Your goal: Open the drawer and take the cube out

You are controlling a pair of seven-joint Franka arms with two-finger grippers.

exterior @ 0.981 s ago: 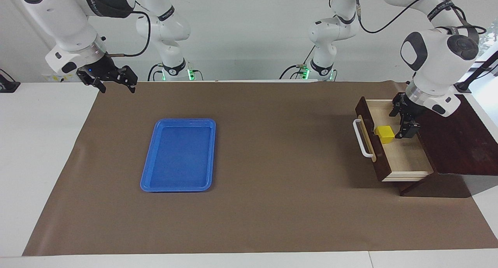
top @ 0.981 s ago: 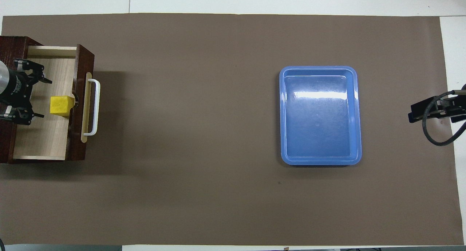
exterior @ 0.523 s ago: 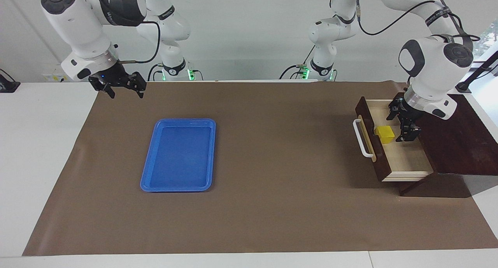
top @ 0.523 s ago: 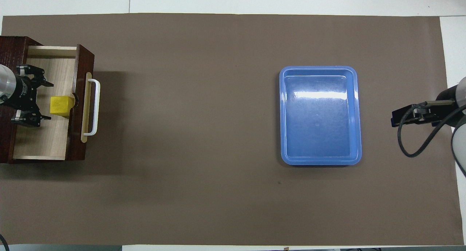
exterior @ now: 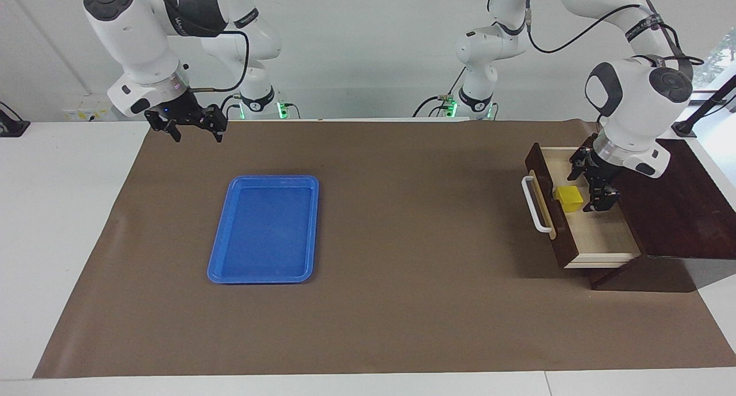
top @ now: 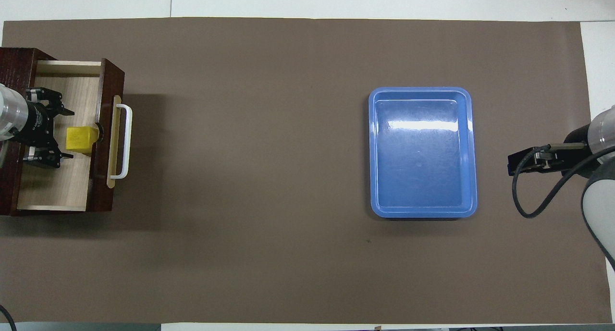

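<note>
— Is the drawer (exterior: 581, 226) open already?
— Yes. The cube (exterior: 569, 198) lies inside, just beside the front panel. The left end effector (exterior: 592, 180) hangs spread next to it, not gripping.
— And the right end effector (exterior: 192, 123)?
— Spread, waiting above the table (exterior: 402, 304).

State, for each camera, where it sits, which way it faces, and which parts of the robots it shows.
Facing view: high across the table, facing the robots; both arms show, cut off at the top, left gripper in the open drawer.
Overhead view: high above the robots' end, looking steeply down; only wrists and grippers show, right gripper at the edge.
Shared: yellow cube, blue tray, drawer.
</note>
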